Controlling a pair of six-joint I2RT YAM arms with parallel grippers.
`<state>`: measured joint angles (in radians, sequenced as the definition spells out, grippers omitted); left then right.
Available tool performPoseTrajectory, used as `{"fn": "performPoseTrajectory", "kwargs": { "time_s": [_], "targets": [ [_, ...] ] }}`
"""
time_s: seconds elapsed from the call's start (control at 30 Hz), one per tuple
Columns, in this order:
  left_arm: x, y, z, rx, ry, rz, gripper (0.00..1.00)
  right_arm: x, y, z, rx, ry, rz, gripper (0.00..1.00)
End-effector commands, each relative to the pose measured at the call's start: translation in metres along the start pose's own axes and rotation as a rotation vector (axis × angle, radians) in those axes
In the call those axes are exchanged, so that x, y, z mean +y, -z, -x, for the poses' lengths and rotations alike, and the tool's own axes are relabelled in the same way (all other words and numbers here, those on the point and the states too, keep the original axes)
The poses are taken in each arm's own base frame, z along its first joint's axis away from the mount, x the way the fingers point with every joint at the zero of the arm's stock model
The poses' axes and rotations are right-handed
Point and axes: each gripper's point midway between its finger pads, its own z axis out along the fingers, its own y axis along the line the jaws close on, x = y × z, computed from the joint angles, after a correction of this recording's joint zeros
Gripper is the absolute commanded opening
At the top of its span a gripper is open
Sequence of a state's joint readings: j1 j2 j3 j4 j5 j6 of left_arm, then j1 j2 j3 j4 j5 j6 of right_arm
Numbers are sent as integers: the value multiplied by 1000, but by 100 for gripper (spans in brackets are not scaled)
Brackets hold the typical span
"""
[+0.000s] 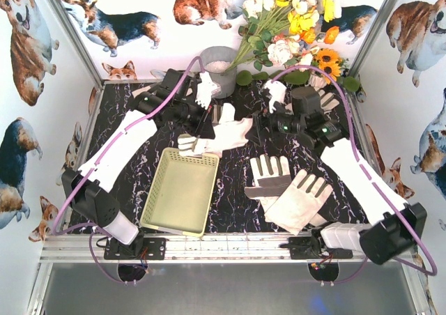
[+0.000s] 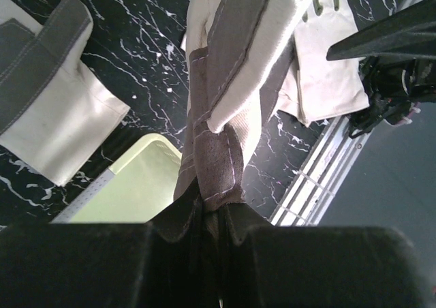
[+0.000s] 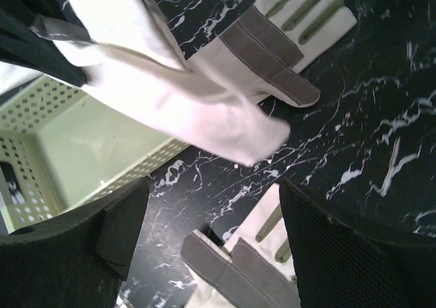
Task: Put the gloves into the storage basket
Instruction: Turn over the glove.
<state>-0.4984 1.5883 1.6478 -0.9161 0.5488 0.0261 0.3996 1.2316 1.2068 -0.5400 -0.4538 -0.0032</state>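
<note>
Desk: black marble. Storage basket sits near-left of centre w/ nothing in it.

Gloves: one, the held glove, hangs by its middle from the left tool, which is clamped tight on it. It dangles just past the basket's far right corner, not over the middle. Two more gloves lie overlapping on the desk right of the basket, a striped one and a pale one on top of its near edge. More white shapes at the back by the grey bucket look like gloves; can't be sure.

Right tool: jaws wide, nothing between them, hovering just beside the held glove.

Risks, as I judge them:
- Let go here and the glove prob. lands on the rim or the desk, since it's off-centre and about as long as the basket. It needs carrying nearer and lower first.
- Glove swings when moved, so its fingers could catch the rim, flop outside, or nudge the light basket.
- Right tool is v. close; any sweep by the left arm could brush it or snag the glove.
- Overlapping pair: a pinch on one may drag the other along or grab both.
</note>
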Motion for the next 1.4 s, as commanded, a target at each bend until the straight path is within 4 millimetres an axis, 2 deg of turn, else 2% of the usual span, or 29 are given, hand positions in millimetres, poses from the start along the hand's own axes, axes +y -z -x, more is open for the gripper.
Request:
{"fn": "performPoseTrajectory", "kwargs": {
  "time_s": [0.0, 0.17, 0.4, 0.5, 0.63, 0.67, 0.77, 0.87, 0.93, 0.97, 1.07, 1.13, 1.27, 1.37],
  "targets": [
    [-23, 5, -4, -2, -34, -87, 0, 21, -1, 45, -86, 235, 141, 79],
    [-30, 1, -11, 32, -26, -118, 0, 34, -15, 49, -68, 305, 235, 79],
    [-30, -5, -11, 45, -13, -134, 0, 47, -30, 33, -16, 252, 353, 78],
    [-36, -6, -9, 46, -4, -167, 0, 51, -35, 25, 9, 232, 384, 77],
    [-47, -8, -5, 43, 11, -227, 0, 63, -46, 28, -28, 207, 432, 75],
    [-48, -8, -4, 41, 15, -237, 0, 66, -48, 30, -31, 176, 448, 72],
    [-48, -8, 1, 27, 27, -239, 0, 71, -51, 31, -23, 119, 485, 43],
    [-46, -6, 11, -15, 62, -240, 0, 72, -50, 26, -3, 102, 495, 24],
    [-44, -3, 18, -53, 96, -249, 16, 71, -48, 25, -1, 92, 488, 9],
    [-41, -3, 20, -70, 119, -252, 30, 70, -46, 27, -8, 78, 483, 1],
    [-29, 6, 33, -155, 169, -230, 67, 63, -42, 40, -61, 6, 457, 0],
    [-14, 20, 49, -254, 205, -170, 81, 54, -36, 54, -121, -56, 428, 0],
    [36, 61, 82, -517, 357, 29, 99, 37, -30, 80, -221, -196, 335, 0],
    [60, 89, 96, -699, 472, 70, 100, 28, -28, 99, -276, -312, 276, 0]
  ]
}}
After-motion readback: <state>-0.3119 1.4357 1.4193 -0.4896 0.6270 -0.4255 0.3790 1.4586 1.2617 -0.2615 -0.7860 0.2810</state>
